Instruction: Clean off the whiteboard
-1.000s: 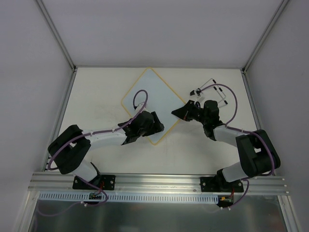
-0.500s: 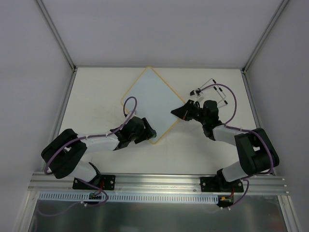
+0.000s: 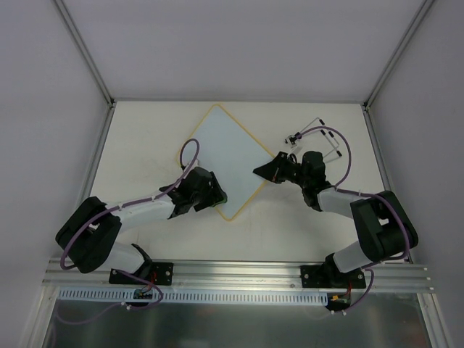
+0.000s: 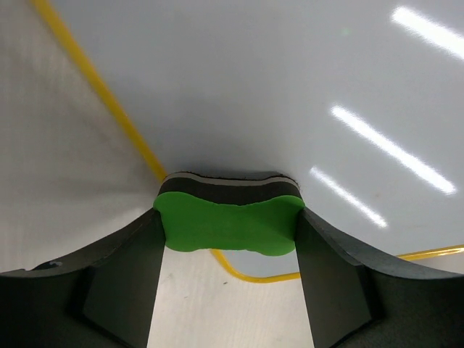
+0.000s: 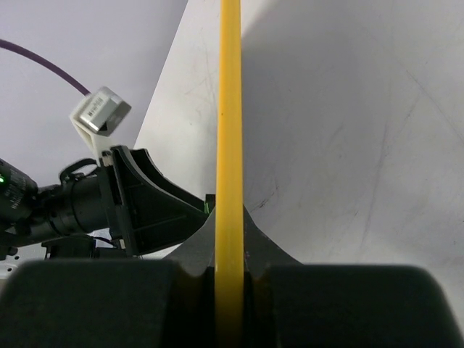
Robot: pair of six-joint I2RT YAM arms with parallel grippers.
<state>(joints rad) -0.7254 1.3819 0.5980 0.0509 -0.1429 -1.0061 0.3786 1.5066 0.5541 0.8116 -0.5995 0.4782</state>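
The whiteboard [image 3: 221,156] lies as a diamond at the table's middle, white with a thin yellow frame; no writing shows on it. My left gripper [image 3: 215,194] is shut on a green eraser [image 4: 228,225] and presses it on the board near its lower left edge [image 4: 130,130], close to the near corner. My right gripper [image 3: 267,171] is shut on the board's right edge; the yellow frame [image 5: 230,145] runs straight between its jaws. The left arm's gripper shows in the right wrist view [image 5: 138,203].
A wire stand with black clips [image 3: 315,134] lies on the table behind the right gripper. Grey walls enclose the table on three sides. The aluminium rail [image 3: 239,272] with the arm bases runs along the near edge.
My left gripper has slid the eraser to the left across the board, toward its lower left edge. The board has shifted slightly left. The right gripper keeps its hold on the edge.
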